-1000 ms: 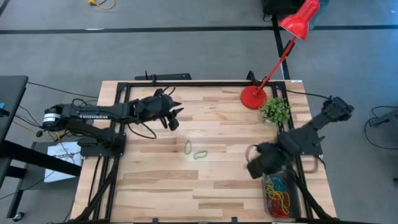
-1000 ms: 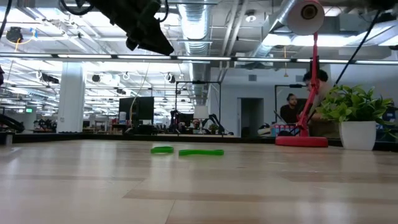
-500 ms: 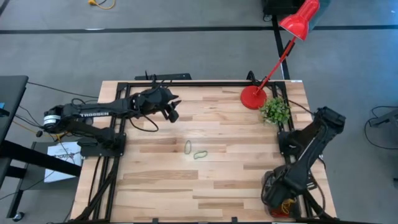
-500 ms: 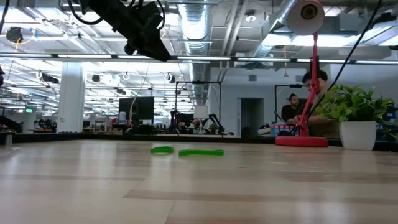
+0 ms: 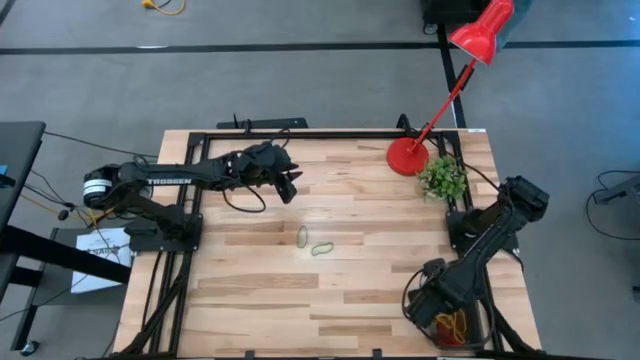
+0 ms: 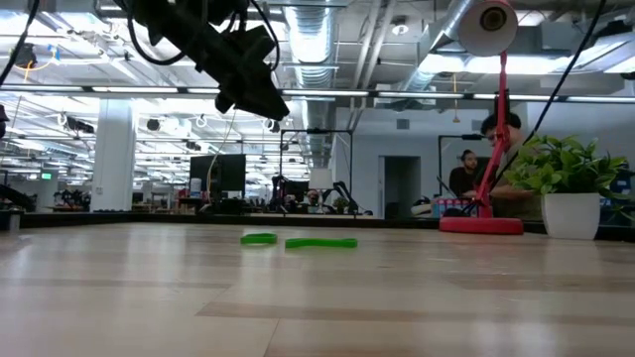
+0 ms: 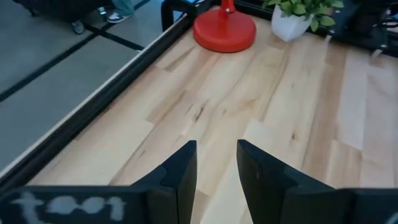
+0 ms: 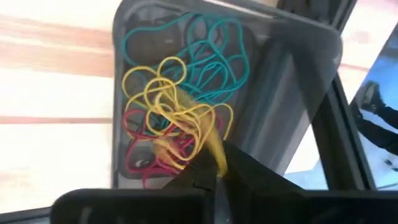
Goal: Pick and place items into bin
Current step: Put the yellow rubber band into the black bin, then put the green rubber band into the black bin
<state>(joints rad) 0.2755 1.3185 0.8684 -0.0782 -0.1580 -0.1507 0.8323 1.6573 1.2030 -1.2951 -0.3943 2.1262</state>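
Your right gripper (image 8: 214, 177) hangs over the bin (image 8: 298, 106), pinching a yellow band (image 8: 208, 140) that needs releasing. Your left gripper (image 7: 216, 165), slightly open and empty, should descend on the two green bands (image 5: 312, 243) mid-tabletop.

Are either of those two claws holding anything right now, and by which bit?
The right gripper, over the bin, pinches a yellow loop at one end. The left gripper is open and holds nothing.

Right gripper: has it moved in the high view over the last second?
Yes. The right gripper has moved a little toward the table's near edge, away from the plant, and is now over the bin.
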